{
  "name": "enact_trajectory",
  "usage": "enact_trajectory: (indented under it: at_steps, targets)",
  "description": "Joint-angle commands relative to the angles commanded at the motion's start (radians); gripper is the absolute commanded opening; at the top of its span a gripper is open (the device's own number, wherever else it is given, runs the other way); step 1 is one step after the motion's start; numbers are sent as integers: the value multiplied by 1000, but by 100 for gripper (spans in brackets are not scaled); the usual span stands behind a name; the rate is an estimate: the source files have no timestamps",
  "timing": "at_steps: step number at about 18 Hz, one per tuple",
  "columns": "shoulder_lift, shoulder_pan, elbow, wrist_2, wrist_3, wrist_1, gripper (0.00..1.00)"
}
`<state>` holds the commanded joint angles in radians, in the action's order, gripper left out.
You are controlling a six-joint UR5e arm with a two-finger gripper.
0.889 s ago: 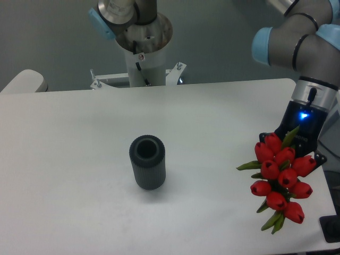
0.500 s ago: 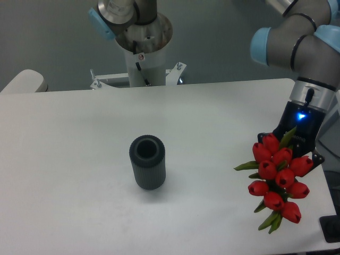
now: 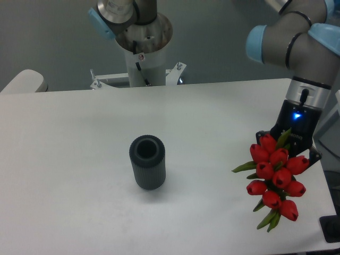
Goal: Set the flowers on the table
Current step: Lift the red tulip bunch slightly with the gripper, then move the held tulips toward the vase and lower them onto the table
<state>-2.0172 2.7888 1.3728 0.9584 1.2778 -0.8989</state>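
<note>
The flowers (image 3: 274, 178), a bunch of red tulip buds with green leaves, hang over the right side of the white table (image 3: 79, 138). Their stems run up behind the buds into my gripper (image 3: 289, 142), which is shut on them; the fingers and stems are hidden by the buds. The buds point down and toward the camera. I cannot tell whether the lowest buds touch the tabletop. The dark grey ribbed vase (image 3: 147, 162) stands upright and empty in the middle of the table, well left of the flowers.
A second robot base on a white pedestal (image 3: 142, 48) stands behind the table's far edge. The table's right edge lies just beside the flowers. A dark object (image 3: 332, 229) sits at the bottom right corner.
The gripper and the flowers have shifted slightly to the left and a little up in the image. The vase has not moved.
</note>
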Motion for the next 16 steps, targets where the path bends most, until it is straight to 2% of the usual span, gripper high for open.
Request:
enact_trajectory:
  at_steps: [3,12,16]
  targets:
    - [18,-2,34,100,0,2,34]
    - [37,-18,115,292,26,14,32]
    - [35,-44,129,452,34,18,32]
